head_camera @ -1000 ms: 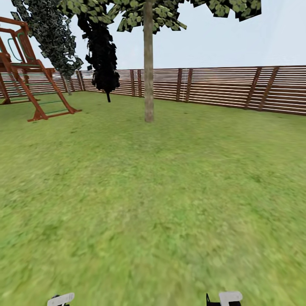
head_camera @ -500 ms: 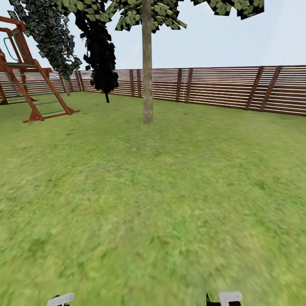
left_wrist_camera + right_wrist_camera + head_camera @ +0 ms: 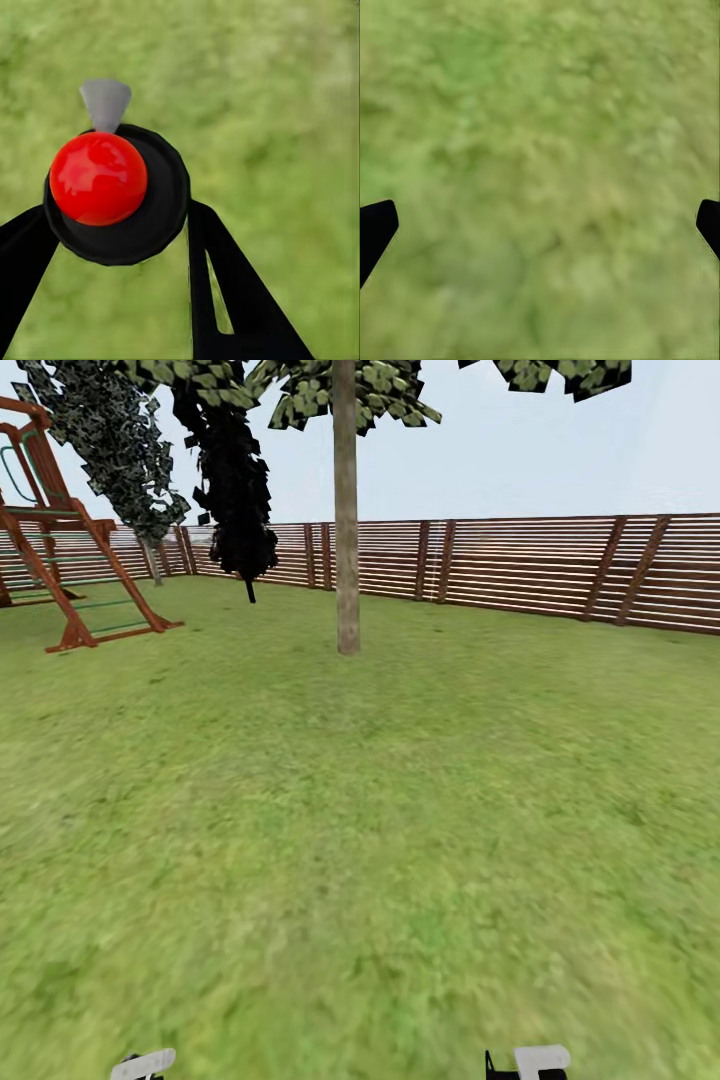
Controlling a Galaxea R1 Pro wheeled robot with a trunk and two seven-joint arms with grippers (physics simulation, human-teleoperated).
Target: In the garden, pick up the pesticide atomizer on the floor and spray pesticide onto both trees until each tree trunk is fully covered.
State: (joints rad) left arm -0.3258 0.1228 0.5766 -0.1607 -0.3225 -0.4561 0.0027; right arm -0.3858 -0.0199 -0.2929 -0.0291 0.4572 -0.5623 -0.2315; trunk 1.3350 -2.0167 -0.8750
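Atomizer [image 3: 112, 191] body hidden beneath its cap, tree [image 3: 346, 510] crown cropped

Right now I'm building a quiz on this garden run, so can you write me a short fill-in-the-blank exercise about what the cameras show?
1. The left gripper holds the atomizer, whose round top is coloured ____.
2. The right gripper is open, with only ____ beneath it.
3. Behind the tree trunk runs a brown slatted ____.
4. Left of the trunk in the head view stands a reddish-brown wooden ____.

Missing words: red; grass; fence; play frame
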